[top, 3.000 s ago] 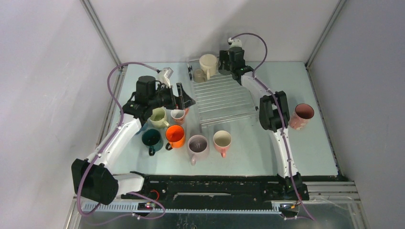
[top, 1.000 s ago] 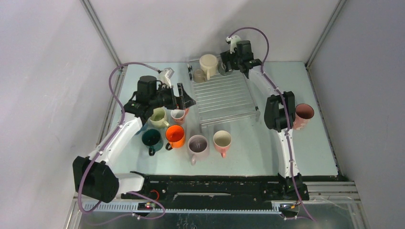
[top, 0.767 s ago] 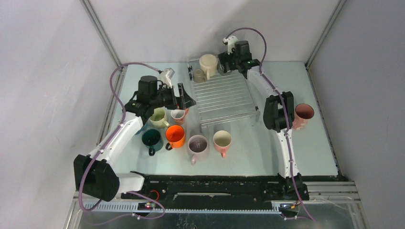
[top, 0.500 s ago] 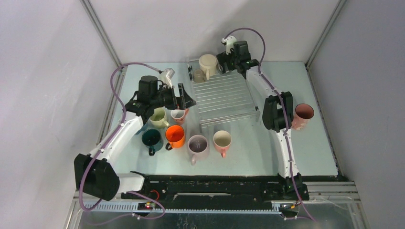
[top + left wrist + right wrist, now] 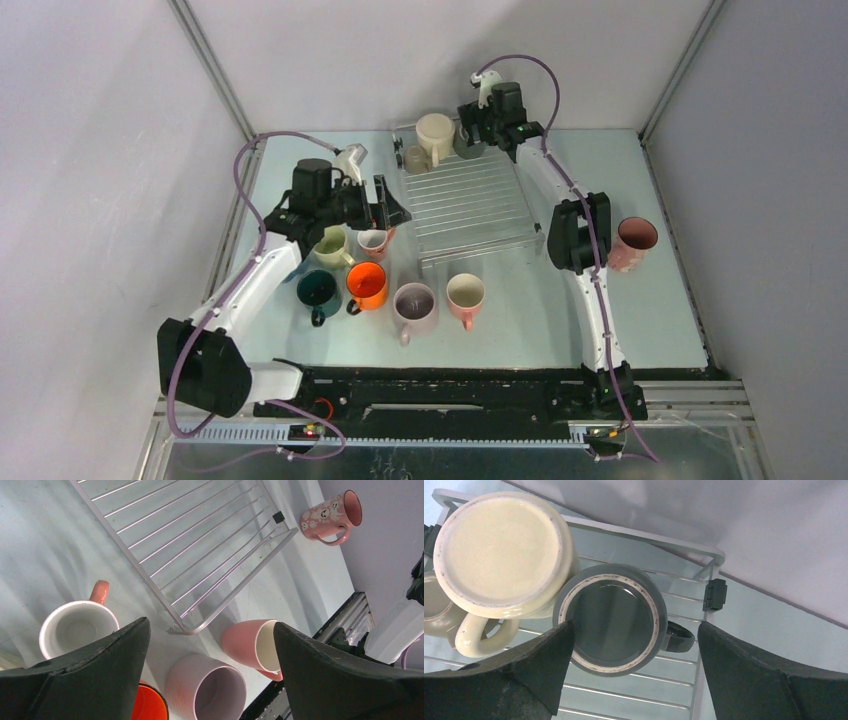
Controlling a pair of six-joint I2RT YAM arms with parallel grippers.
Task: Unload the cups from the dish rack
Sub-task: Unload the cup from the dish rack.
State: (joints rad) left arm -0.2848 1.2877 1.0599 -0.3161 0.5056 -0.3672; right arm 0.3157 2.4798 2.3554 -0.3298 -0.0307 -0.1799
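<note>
Grey cup (image 5: 613,617), upturned at the far end of the rack (image 5: 470,205) just beside a cream cup (image 5: 504,555): your right hand (image 5: 631,630) gapes wide over it, holding nothing; left hand (image 5: 210,625), equally wide and empty, hangs above cups (image 5: 367,285) standing on the bench (image 5: 650,310).

Desk (image 5: 660,310): pale blue-green top, smooth and glossy, with faint smears visible in the left wrist view.

Enclosure: plain grey-white back wall (image 5: 400,60), left wall (image 5: 90,200) and right wall (image 5: 780,200). Silver metal struts (image 5: 215,75) rise from the desk's far corners.

Near edge: black rail (image 5: 450,390) runs across the front of the desk, with a silver toothed strip (image 5: 440,432) just below it. One small red item (image 5: 320,407) sits on the rail, too small to identify.
</note>
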